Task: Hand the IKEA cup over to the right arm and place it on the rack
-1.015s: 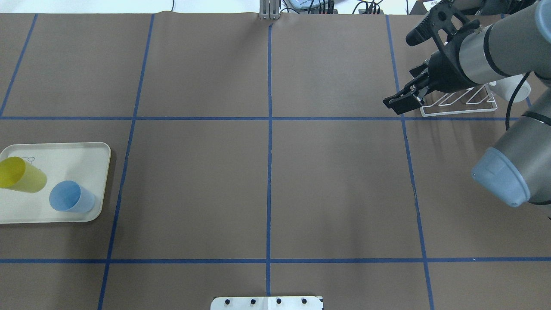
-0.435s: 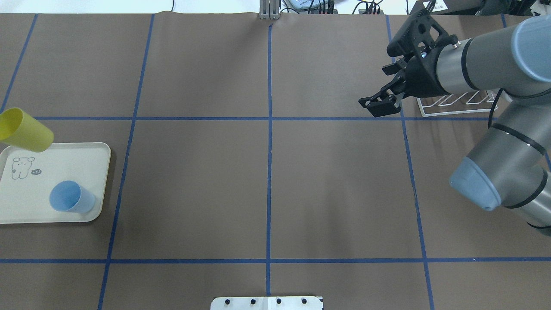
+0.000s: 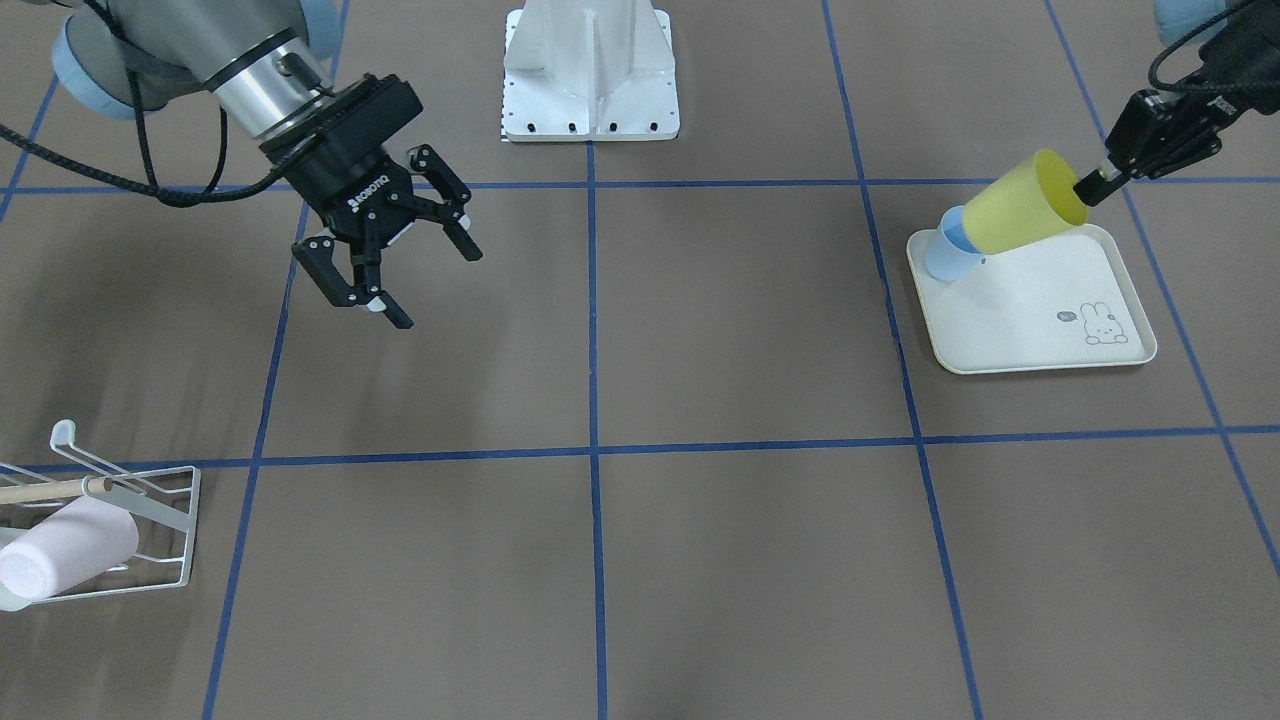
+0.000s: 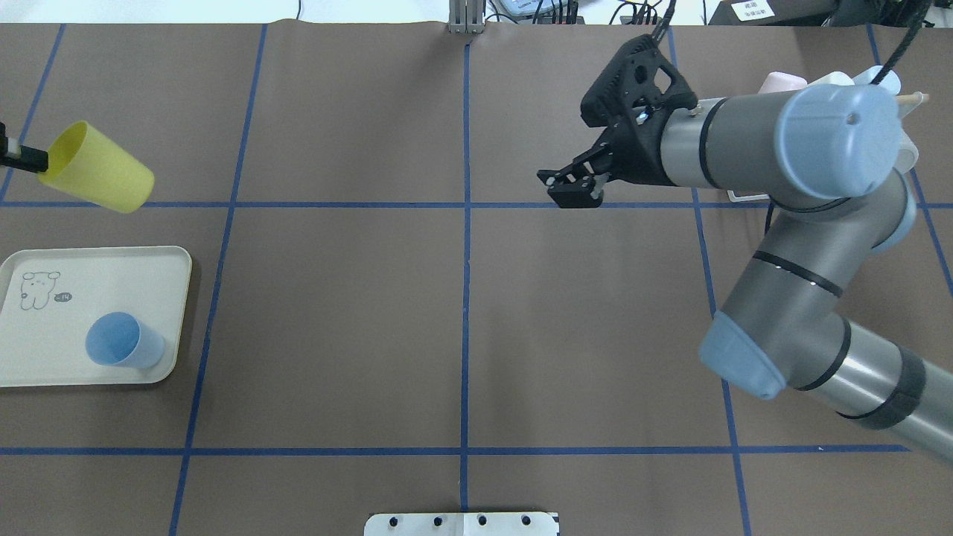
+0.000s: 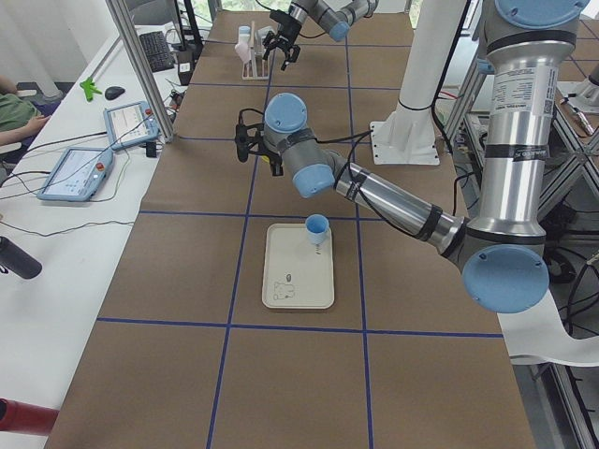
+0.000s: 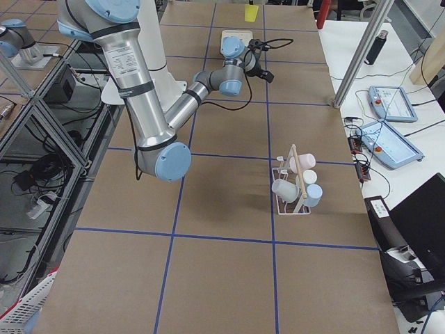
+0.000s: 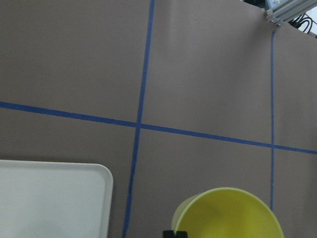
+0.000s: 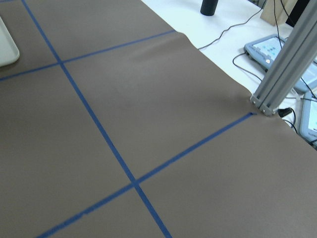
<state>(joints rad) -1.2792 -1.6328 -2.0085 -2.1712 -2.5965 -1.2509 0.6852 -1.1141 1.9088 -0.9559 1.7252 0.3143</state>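
The yellow IKEA cup [image 4: 97, 177] hangs tilted in the air over the table's left side, beyond the tray. My left gripper [image 4: 18, 158] is shut on its rim at the view's edge. In the front-facing view the cup [image 3: 1025, 205] hangs over the tray's back edge, pinched by the left gripper [image 3: 1100, 185]. The left wrist view shows the cup's mouth [image 7: 228, 213] at the bottom. My right gripper [image 3: 440, 290] is open and empty, held above the table right of centre [image 4: 572, 190]. The white wire rack [image 3: 193, 520] stands at the far right and holds a pink cup [image 3: 70, 545].
A cream tray [image 4: 89, 275] with a rabbit drawing lies at the left with a blue cup [image 4: 123, 341] on it. The right arm's elbow [image 4: 744, 350] spans the right side and hides most of the rack. A white base plate [image 4: 461, 525] sits at the near edge.
The left gripper has lifted the yellow cup off the tray and carried it up and away from it. The right arm has swung left from the rack toward the table's middle, gripper still open.
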